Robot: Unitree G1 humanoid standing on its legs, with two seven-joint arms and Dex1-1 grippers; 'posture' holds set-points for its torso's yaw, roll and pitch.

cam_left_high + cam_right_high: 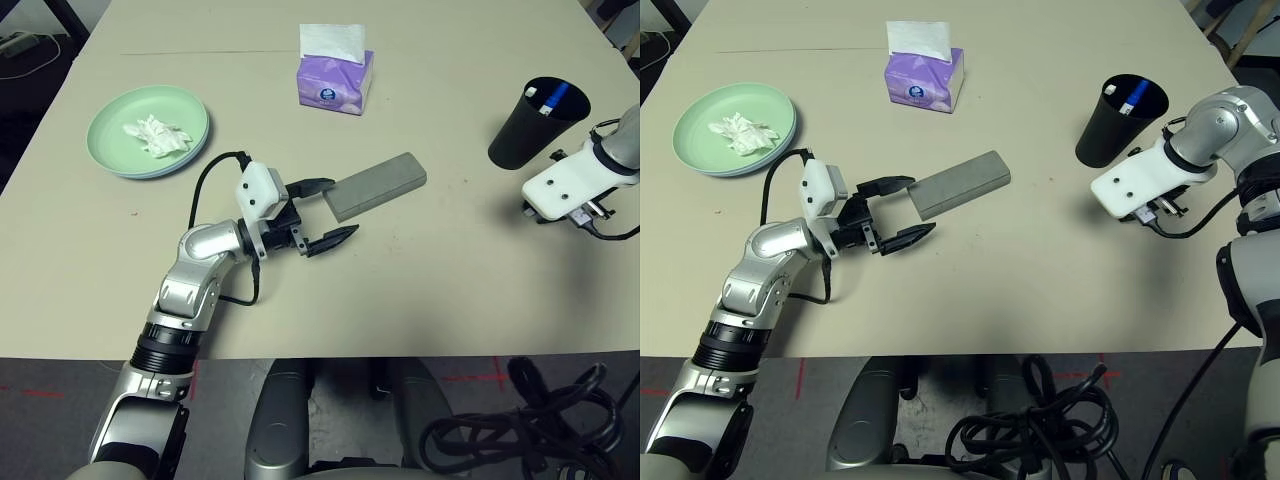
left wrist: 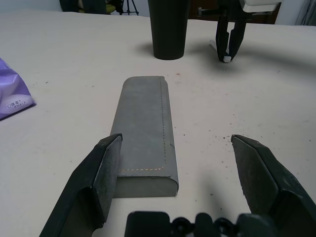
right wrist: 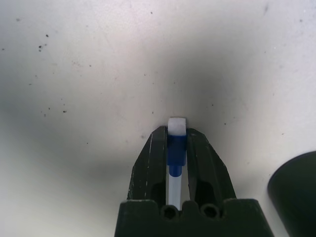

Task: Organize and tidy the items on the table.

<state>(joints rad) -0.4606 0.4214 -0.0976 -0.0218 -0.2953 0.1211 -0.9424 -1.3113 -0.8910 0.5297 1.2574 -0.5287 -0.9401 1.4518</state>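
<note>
The right gripper (image 3: 177,136) pinches a pen (image 3: 176,148) end-on just beside the cup (image 1: 538,122), above the table (image 1: 450,260); it could swivel and miss the rim. The left gripper (image 2: 187,163) gapes, one finger (image 2: 106,163) touching the case (image 2: 144,126), which may skid. One case, one cup, one pen held, two more in the cup.

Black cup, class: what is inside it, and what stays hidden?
Inside the black cup, two pens show, one white-and-blue, one with a white end. The cup's wall hides the pens' lower parts and anything else lying at the bottom.
</note>
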